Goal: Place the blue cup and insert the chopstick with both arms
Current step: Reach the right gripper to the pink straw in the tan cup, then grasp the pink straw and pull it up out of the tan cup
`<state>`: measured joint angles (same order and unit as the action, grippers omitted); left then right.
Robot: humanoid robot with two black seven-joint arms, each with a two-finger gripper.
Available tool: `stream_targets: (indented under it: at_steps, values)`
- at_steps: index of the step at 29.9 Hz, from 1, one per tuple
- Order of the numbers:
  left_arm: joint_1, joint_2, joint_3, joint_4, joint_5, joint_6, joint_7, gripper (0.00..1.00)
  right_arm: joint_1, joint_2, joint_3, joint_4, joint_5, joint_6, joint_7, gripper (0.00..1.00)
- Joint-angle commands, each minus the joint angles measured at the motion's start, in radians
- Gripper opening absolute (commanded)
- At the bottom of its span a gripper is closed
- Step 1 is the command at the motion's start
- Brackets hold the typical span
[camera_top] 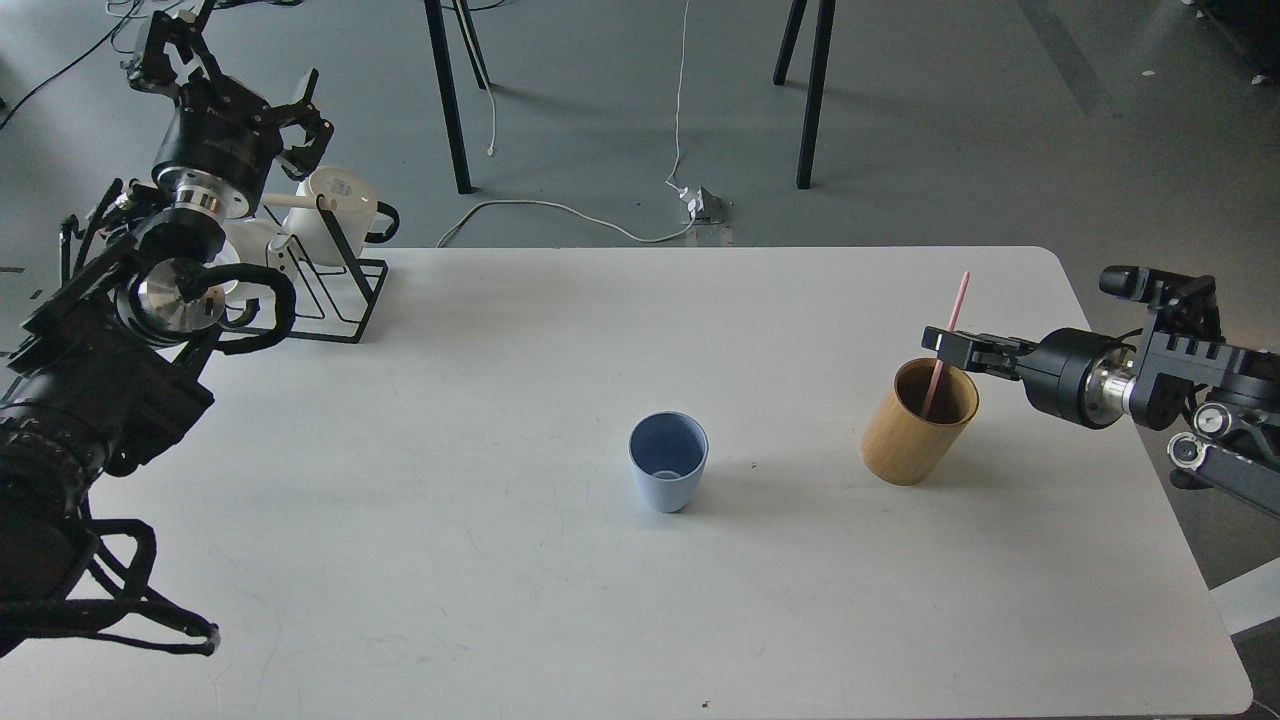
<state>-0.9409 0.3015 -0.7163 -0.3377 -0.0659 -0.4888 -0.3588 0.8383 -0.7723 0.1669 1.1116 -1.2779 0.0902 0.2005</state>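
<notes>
The blue cup [668,474] stands upright near the middle of the white table [500,600], its mouth open to the top and nothing inside that I can see. I think it is put there because both arms can reach this place, and the open mouth is ready to receive the stick.

From the cup, at about 3 o'clock, is the tan holder [918,421], well apart from it. The pink chopstick [948,340] leans inside this holder, with its upper end going toward 12 o'clock, above the rim. My right gripper [948,348] comes in from 3 o'clock and slants downward, just above the rim of the holder. Its fingers are at the stick, on both sides of it I believe, but they are dark and small, so I cannot tell if they pinch it or only stand around it. The height seems chosen to take the stick at its free part, where the holder wall does not block.

My left gripper [170,50] is far at 10 o'clock, raised over the black wire rack [340,290] with the white mugs [335,200]. Its claws look spread and hold nothing, away from the work area.

My judgement: the cup is placed, the insertion is not yet done.
</notes>
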Motion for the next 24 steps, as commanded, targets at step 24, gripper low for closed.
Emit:
stream_targets:
  at_steps: [24]
  values:
    - [-0.010, 0.005, -0.002, 0.000, 0.000, 0.000, 0.000, 0.99, 0.054, -0.324, 0.085, 0.326, 0.009, 0.008, -0.004, 0.02]
